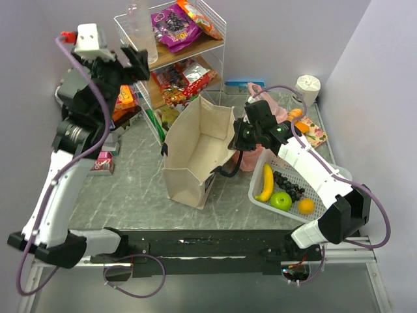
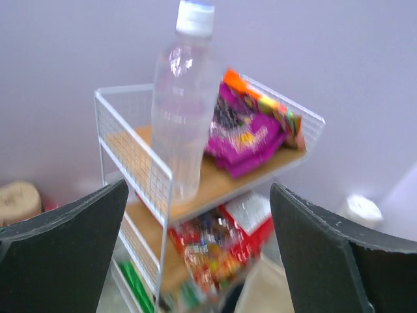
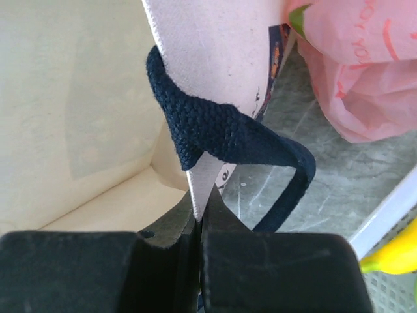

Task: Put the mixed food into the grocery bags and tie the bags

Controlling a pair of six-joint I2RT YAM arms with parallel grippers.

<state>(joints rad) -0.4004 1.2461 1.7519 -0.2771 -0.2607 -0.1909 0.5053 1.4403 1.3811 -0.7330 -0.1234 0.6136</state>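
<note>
At the upper left of the overhead view: the left gripper [image 1: 133,62], fingers spread wide, nothing between them, level with the top shelf of the white wire rack [image 1: 219,39].

- Clear bottle [image 1: 142,29]: ribbed transparent plastic with a white cap, upright at the shelf's front corner, just ahead of the spread fingers.
- Purple snack packet [image 1: 172,26]: glossy foil, propped up beside the bottle. An orange packet [image 1: 199,16] is laid against it.
- Red packets [image 1: 186,78]: crinkled foil, heaped on the lower shelf.

At the centre of the frame: the right gripper [image 1: 238,140], fingers pressed together on the rim of the canvas tote [image 1: 195,140].

- Tote: stiff beige weave, standing open, and its interior is seen bare.
- Dark strap handle [image 3: 221,134]: coarse woven webbing, looped beside the pinch.
- Pink plastic bag [image 3: 352,72]: thin and crumpled, touching the tote's outer wall.
- White perforated basket [image 1: 326,189], lower right: a banana [image 1: 266,182], dark grapes [image 1: 288,184], a green apple [image 1: 281,200] and an orange [image 1: 305,206] are held in it.

Progress, as judged: early. No food is seen in either bag, nothing is tied, and all the packing is yet to be done.
</note>
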